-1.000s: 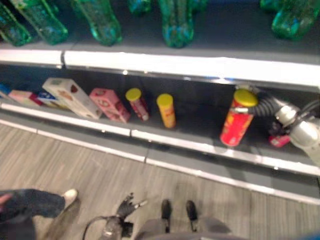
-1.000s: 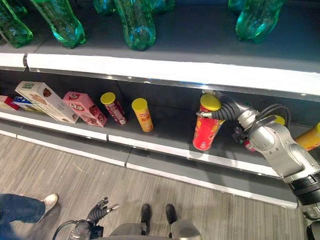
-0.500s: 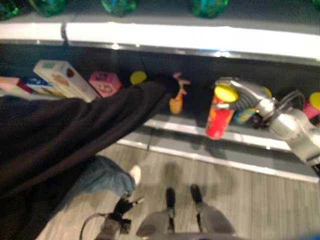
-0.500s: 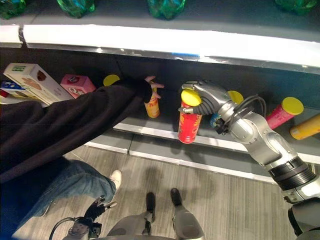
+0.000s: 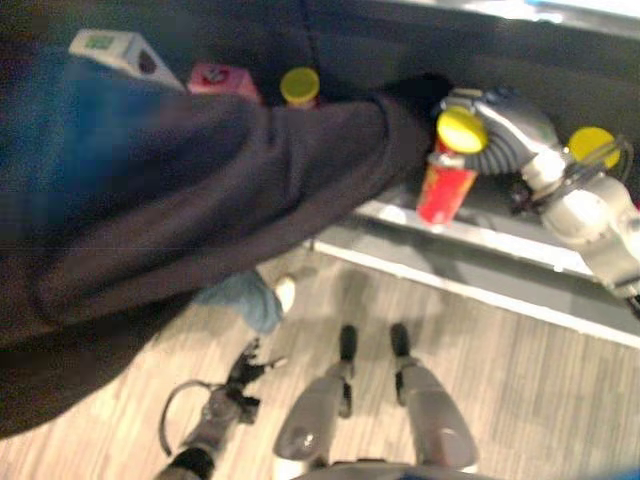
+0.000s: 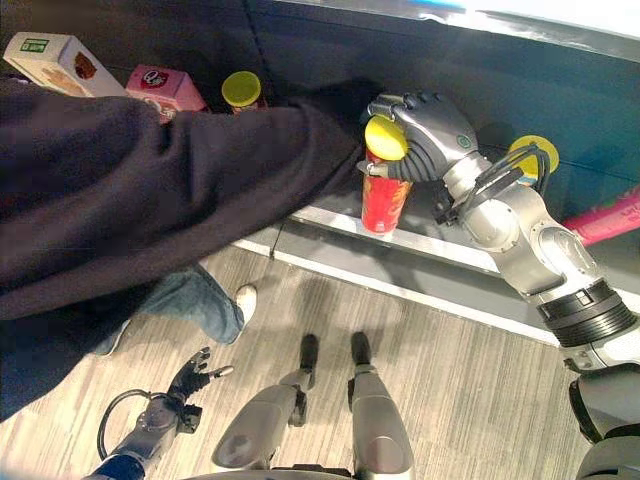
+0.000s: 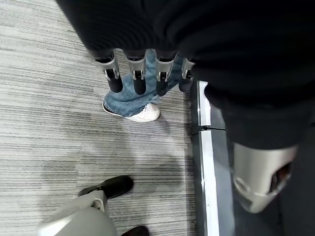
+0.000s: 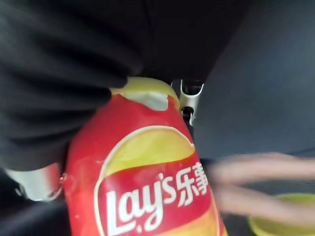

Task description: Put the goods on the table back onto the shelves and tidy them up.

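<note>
At shelf: right hand grips red can; left hand relaxed, low.

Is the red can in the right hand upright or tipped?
Upright: the red can is held off the shelf, yellow lid up, right hand curled round its top.

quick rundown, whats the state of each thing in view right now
red can: upright, off the lower shelf, yellow lid on, held near its top
right robot hand: shut on the red can
left robot hand: hanging low over the floor, fingers relaxed, holding nothing
person's sleeve: reaching across the shelf beside the can
pink box: upright on the shelf
</note>
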